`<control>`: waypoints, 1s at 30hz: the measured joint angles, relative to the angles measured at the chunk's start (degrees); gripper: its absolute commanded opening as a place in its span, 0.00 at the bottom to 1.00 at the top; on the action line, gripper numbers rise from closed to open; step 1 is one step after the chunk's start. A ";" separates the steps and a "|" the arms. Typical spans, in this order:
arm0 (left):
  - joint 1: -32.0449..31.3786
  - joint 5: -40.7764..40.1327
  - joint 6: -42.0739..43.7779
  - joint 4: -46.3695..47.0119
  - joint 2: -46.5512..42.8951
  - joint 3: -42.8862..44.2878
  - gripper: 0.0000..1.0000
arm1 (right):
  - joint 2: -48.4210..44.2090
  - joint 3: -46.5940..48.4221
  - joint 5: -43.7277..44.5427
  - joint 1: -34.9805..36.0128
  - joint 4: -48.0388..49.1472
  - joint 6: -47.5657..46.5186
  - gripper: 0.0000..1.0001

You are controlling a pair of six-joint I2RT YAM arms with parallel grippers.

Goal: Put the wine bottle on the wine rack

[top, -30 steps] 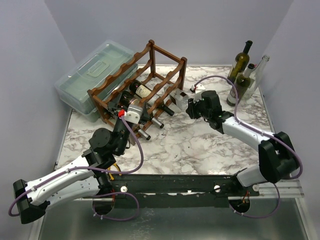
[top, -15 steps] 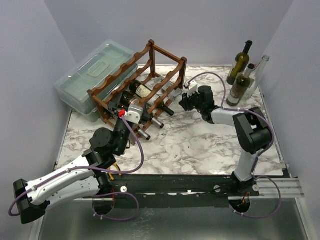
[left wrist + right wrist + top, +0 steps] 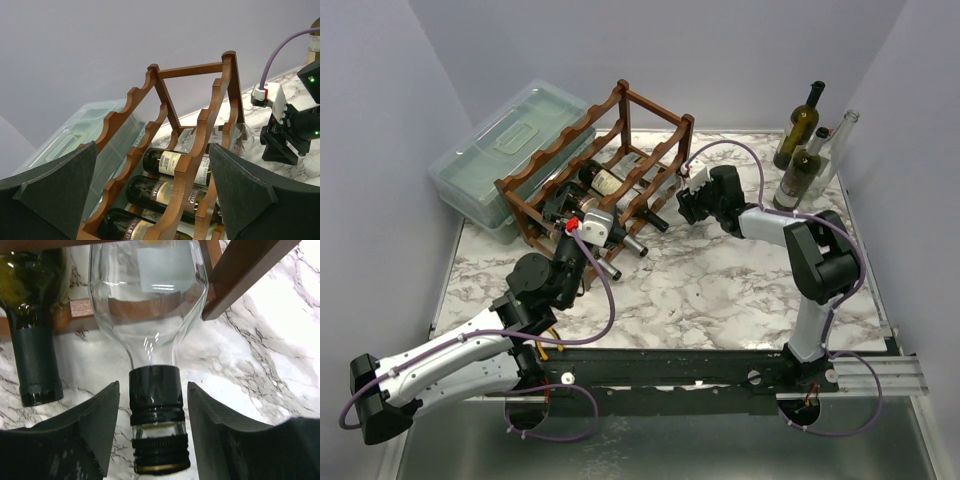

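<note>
The wine rack [image 3: 620, 150], a dark reddish-brown frame with wavy rails, stands at the back left and holds several dark bottles [image 3: 175, 162]. A clear glass wine bottle [image 3: 150, 300] lies in the rack's low right slot, with its black-capped neck [image 3: 156, 405] pointing out. My right gripper [image 3: 154, 440] is open. Its fingers [image 3: 90, 430] stand on both sides of that neck with small gaps, and it shows in the top view [image 3: 682, 203]. My left gripper [image 3: 150, 200] is open wide and empty just in front of the rack [image 3: 200, 150]. In the top view [image 3: 582, 232] it is at the rack's near end.
A translucent lidded plastic box [image 3: 505, 150] sits behind and left of the rack. Three upright bottles stand at the back right: two dark green ones [image 3: 800, 125] and a clear one [image 3: 840, 140]. The table top [image 3: 720, 290] is marbled, with walls close on both sides.
My right gripper has moved left up to the rack, and its arm has folded at the elbow. My left arm has shifted slightly forward and right.
</note>
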 measured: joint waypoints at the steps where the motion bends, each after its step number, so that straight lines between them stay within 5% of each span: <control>1: 0.00 0.00 -0.02 0.00 0.13 0.00 0.94 | -0.46 -0.02 0.31 0.00 -1.20 -0.24 0.63; 19: 0.00 0.02 -0.04 0.00 1.11 0.00 0.94 | -4.90 -0.09 4.24 0.00 -7.58 -2.05 0.52; 30: 0.00 0.02 -0.02 0.00 1.11 0.00 0.94 | -3.85 3.13 3.19 0.28 -9.03 -3.10 0.02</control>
